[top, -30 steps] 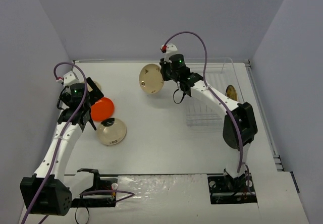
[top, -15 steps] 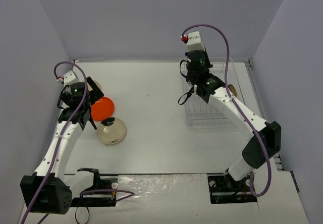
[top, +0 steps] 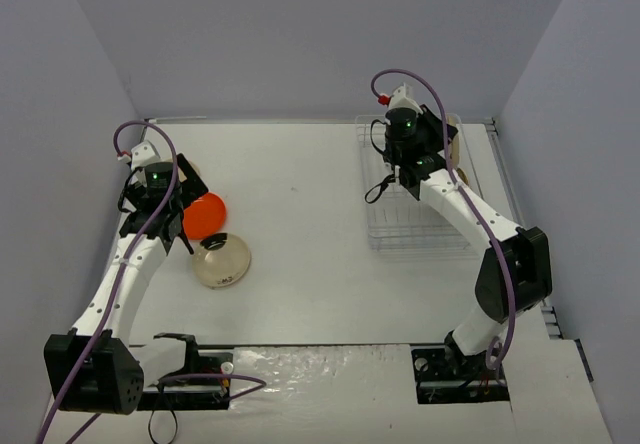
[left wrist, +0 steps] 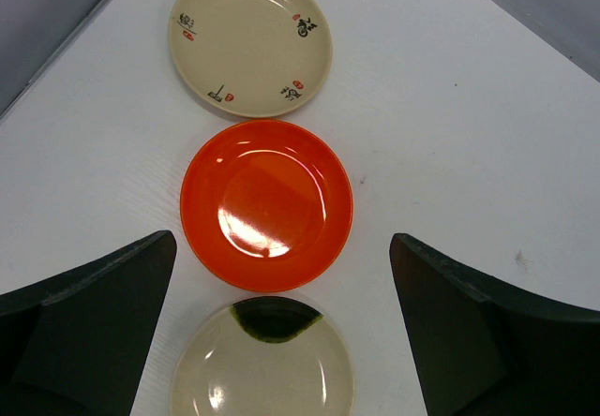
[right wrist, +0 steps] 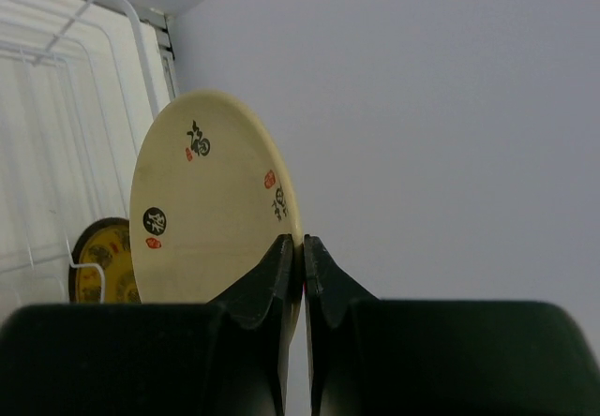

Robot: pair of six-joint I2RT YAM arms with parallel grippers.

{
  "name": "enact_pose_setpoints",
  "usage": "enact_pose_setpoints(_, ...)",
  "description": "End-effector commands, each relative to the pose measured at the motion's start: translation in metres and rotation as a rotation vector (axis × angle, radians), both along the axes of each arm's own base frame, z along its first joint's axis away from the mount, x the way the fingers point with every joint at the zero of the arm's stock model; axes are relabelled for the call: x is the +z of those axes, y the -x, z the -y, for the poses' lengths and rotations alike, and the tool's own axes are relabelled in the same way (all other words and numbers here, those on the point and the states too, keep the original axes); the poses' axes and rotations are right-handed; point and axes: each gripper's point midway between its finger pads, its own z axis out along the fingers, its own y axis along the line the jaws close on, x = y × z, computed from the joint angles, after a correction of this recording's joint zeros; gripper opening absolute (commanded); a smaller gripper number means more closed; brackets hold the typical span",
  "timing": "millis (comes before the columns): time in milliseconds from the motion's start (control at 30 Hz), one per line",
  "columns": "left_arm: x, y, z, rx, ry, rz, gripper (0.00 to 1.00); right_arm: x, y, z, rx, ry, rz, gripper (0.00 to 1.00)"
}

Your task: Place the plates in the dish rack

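My left gripper [top: 183, 226] hangs open above the table's left side, nothing between its fingers [left wrist: 469, 322]. Below it lie three plates in a row: a cream plate with small marks [left wrist: 251, 41], an orange-red plate [left wrist: 267, 205] [top: 205, 214] and a tan plate with a dark green patch [left wrist: 262, 369] [top: 221, 261]. My right gripper [right wrist: 302, 243] [top: 445, 149] is shut on the rim of another cream marked plate [right wrist: 206, 210], held on edge over the far right of the dish rack [top: 400, 226]. A yellow plate with dark brown rim and pattern [right wrist: 103, 261] stands in the rack.
The rack's white wires [right wrist: 56, 107] run along the table's right side, close to the back wall and the right wall. Both arm bases sit at the near edge. The three loose plates lie close together, almost touching.
The right arm has carried the cream plate from over the middle of the table to above the rack's far right and turned it on edge. The left arm has barely moved.
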Motion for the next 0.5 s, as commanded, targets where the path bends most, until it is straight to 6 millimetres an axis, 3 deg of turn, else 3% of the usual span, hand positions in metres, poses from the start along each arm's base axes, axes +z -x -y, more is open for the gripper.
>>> enact_pose_setpoints(0,0.042,-0.01,-0.005,0.017,-0.012,0.12,0.97,-0.008,-0.002,0.003,0.045,0.023,-0.063,0.0)
enact_pose_setpoints(467,0.039,-0.01,-0.008,0.03,-0.023,0.105,0.97,-0.056,-0.006,0.017,0.023,0.038,-0.219,0.0)
